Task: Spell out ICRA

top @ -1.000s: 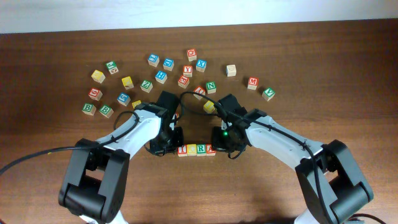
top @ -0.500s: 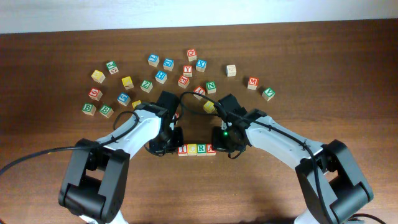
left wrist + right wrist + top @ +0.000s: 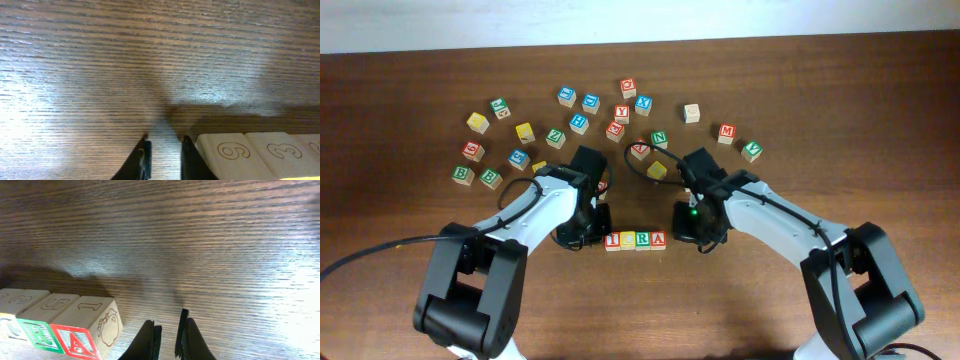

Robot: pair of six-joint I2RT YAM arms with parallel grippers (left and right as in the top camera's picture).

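Wood tabletop (image 3: 740, 300), ICRA row (image 3: 636, 240) set. My left gripper (image 3: 165, 141) barely apart, right gripper (image 3: 167, 318) together; sloppy retreat could nudge it.

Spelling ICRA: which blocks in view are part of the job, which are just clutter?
Job: row of four blocks reading ICRA, front centre.
Lying about: loose blocks scattered behind it, e.g. red M block, green N block, pale block.

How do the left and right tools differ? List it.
Left tool stands right beside the I block; right tool stands clear of the A block. Left tool flanks the block row on overhead's left, right tool on its right. Both hold nothing, low over the table.
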